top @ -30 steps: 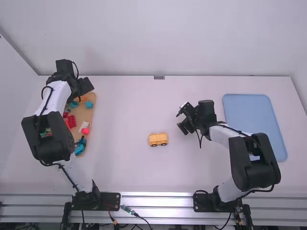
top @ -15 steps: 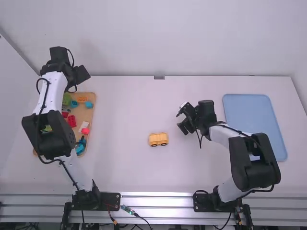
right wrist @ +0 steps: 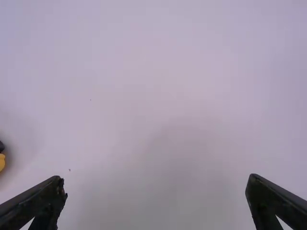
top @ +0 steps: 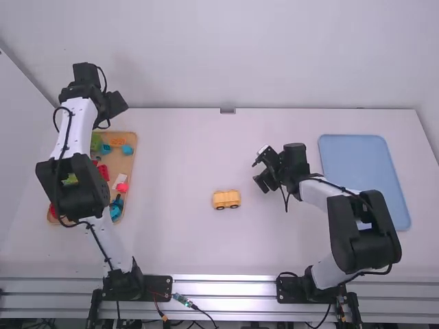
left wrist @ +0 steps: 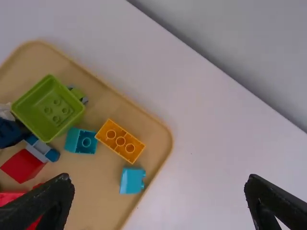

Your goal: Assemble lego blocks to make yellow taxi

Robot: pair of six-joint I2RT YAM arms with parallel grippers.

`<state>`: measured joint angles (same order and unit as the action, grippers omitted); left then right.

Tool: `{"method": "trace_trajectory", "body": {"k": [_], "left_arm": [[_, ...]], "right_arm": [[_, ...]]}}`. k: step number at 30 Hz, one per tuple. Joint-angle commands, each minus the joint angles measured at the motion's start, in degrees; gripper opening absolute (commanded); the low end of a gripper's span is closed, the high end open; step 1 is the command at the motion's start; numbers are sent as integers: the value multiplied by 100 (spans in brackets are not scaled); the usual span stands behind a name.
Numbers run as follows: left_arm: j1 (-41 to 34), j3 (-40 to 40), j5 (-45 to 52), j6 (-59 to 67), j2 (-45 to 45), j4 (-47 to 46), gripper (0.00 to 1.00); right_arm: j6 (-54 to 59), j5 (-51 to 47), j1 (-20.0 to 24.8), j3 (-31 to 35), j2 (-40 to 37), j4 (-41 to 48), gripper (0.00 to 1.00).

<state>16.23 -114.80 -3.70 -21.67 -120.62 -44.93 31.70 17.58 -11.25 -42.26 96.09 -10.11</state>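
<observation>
A yellow-orange wheeled block base (top: 226,199) sits alone on the middle of the table; its edge (right wrist: 2,162) shows in the right wrist view. My left gripper (top: 116,110) is above the far end of the wooden tray; in its wrist view the left gripper (left wrist: 158,191) stands open, nothing between its fingers. An orange block (left wrist: 120,141) lies in the tray between two teal blocks. Right of the wheeled base hangs my right gripper (top: 258,174); its own view shows the right gripper (right wrist: 156,187) open and holding nothing.
The wooden tray (top: 129,161) at the left holds a green box-shaped piece (left wrist: 55,108), red blocks (left wrist: 23,166) and several others. A blue tray (top: 363,171) lies at the far right. A wall stands behind the table.
The left arm has moved away from the camera and slightly left, uncovering more of the tray's far end. The right arm and the wheeled base have stayed put.
</observation>
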Motion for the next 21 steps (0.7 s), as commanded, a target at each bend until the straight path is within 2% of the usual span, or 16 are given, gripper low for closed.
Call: {"method": "trace_trajectory", "body": {"k": [1,6,12,20,21], "left_arm": [[-48,-535,176,-25,-778,-243,96],[24,-1869,23,-495,-1867,-1305,93],[-11,-2319,2,-967,-2234,-1650,87],[107,-2317,-311,-1944,-2229,-2057,57],[118,-2284,-342,-2103,-2229,-2098,57]], "right_arm": [[-44,-2,2,-22,-154,20,99],[-39,37,-13,-22,-154,-24,99],[-44,35,-98,-22,-154,-7,99],[-44,-4,-127,-22,-154,7,99],[-44,-4,-129,-20,-154,9,99]]}}
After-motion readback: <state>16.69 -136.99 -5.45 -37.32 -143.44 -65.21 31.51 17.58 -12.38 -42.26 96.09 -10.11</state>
